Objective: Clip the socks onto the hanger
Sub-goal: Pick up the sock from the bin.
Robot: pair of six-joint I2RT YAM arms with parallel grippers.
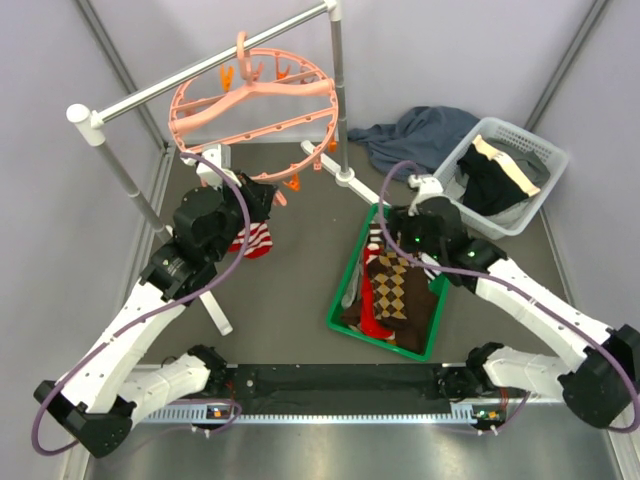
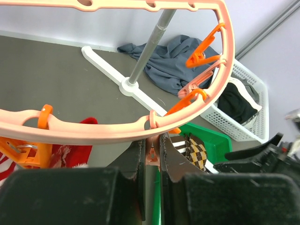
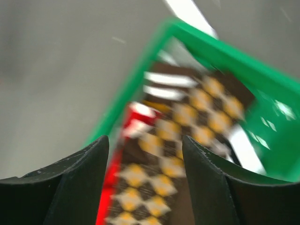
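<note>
The salmon-pink ring hanger [image 1: 250, 100] hangs from the rail; its near rim crosses the left wrist view [image 2: 93, 129]. My left gripper [image 1: 268, 198] [image 2: 152, 140] is shut on a small pink clip [image 2: 153, 155] hanging under that rim. A red-and-white striped sock [image 1: 257, 240] [image 2: 70, 152] hangs below the ring beside an orange clip [image 2: 44, 124]. My right gripper [image 1: 385, 240] [image 3: 145, 143] is open and empty, just above the brown-and-tan argyle sock [image 1: 392, 285] [image 3: 187, 122]. That sock lies with red and brown socks in a green bin [image 1: 345, 300] [image 3: 136, 93]. The right wrist view is blurred.
The grey metal rail [image 1: 210, 65] stands on a post [image 1: 340, 90] with a white foot [image 2: 129, 86]. A dark blue-grey cloth [image 1: 420, 130] lies at the back. A white basket [image 1: 515, 135] at the back right holds black and cream garments.
</note>
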